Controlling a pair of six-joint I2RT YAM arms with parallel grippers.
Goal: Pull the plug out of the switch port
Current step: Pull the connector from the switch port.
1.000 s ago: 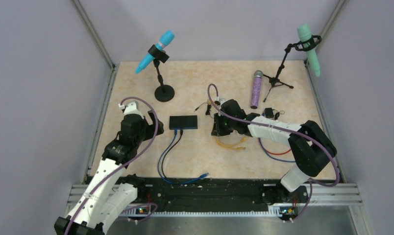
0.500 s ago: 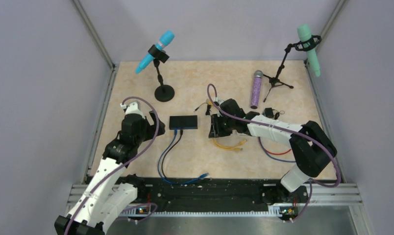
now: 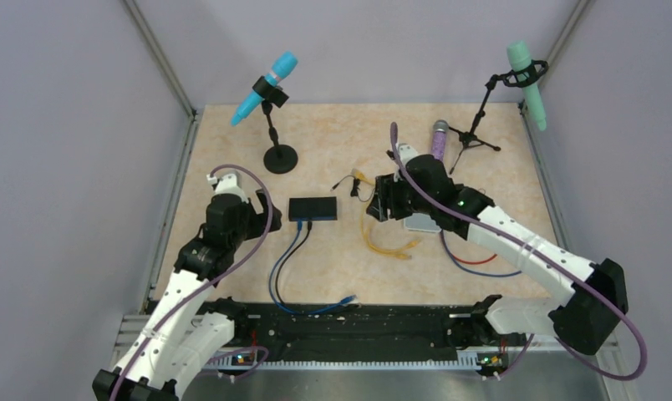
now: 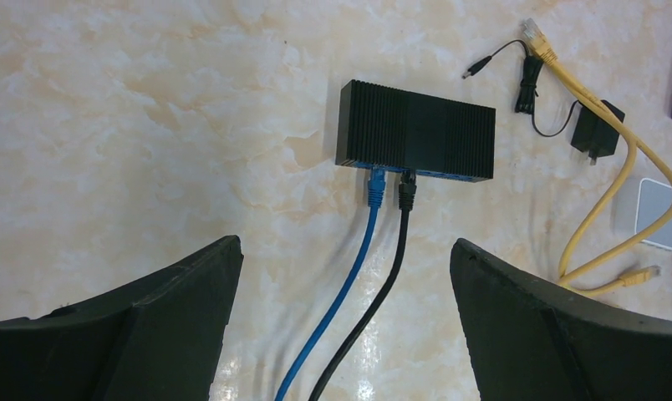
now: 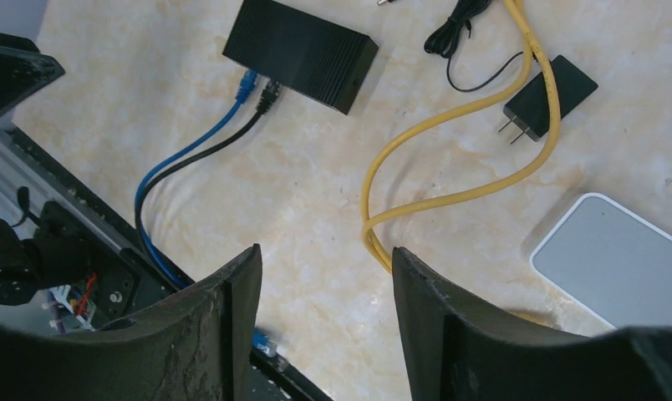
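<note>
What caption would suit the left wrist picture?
Open left gripper faces ribbed black switch box, blue cable and black cable plugged in.

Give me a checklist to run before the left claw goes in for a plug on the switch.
1. Plugs seated in the switch: blue plug and black plug sit side by side in the edge facing the arms. Ok.
2. Left claw open and empty. Ok.
3. Approach line: both plugs lie ahead, within the left claw's opening. Ok.
4. Right claw open, empty and apart from the switch. Ok.
5. Switch braced against the pull: nothing holds it down. Not ok.
6. Plug latch tabs reachable: too small to see. Cannot tell.
</note>
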